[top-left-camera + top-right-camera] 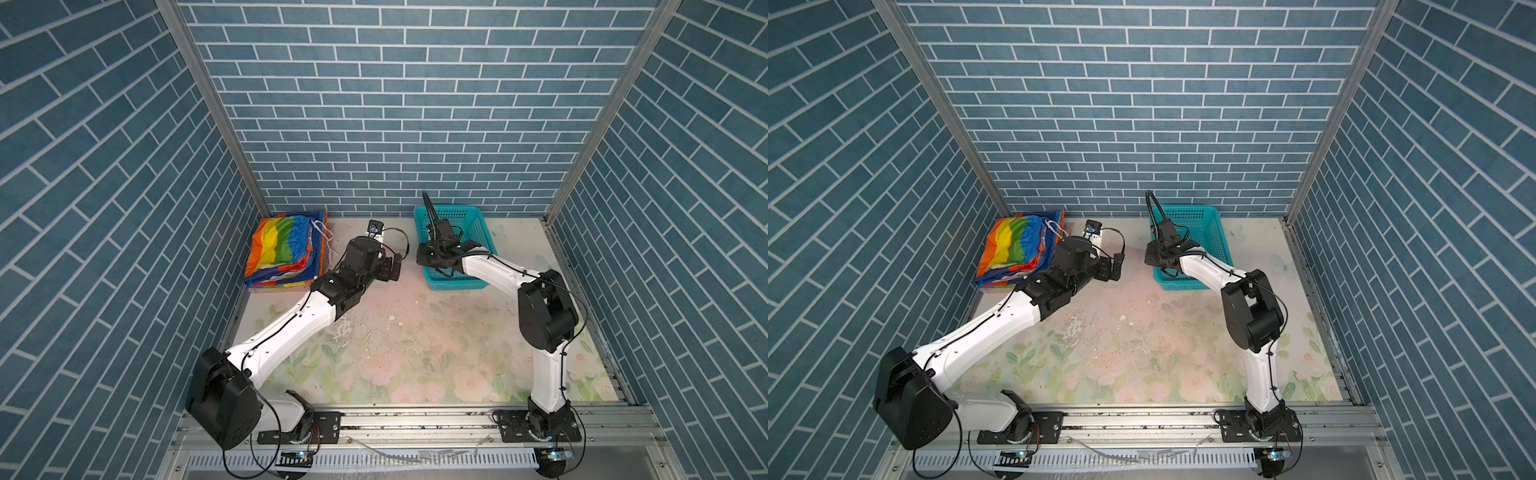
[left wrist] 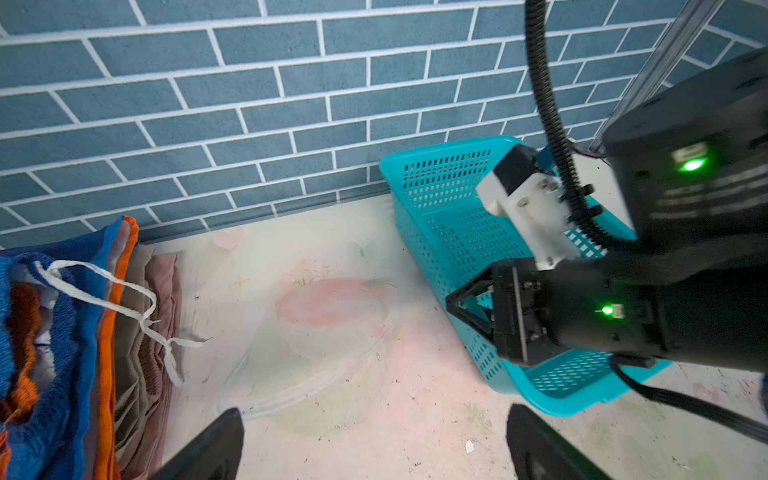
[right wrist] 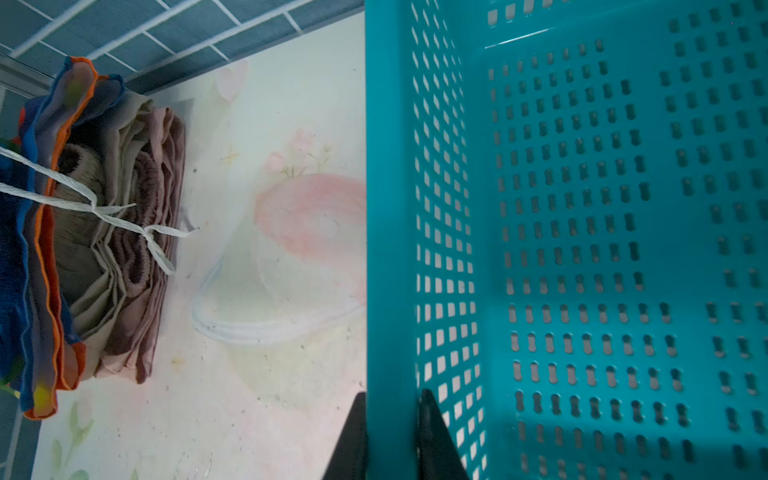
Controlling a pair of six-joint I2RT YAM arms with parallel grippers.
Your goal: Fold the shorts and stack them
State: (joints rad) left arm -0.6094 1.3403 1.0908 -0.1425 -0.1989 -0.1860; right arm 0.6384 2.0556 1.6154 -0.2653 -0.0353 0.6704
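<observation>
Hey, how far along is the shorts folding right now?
Looks done: the rainbow shorts lie folded on top of the beige shorts and pink shorts. In hand: the right gripper is shut on the wall of the empty basket; the left gripper is open, holding nothing. Left: seemingly no shorts to fold.

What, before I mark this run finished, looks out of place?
The right gripper is clamped on the wall of the teal basket, which isn't part of the job. A white drawstring dangles loose down the side of the stacked shorts.
</observation>
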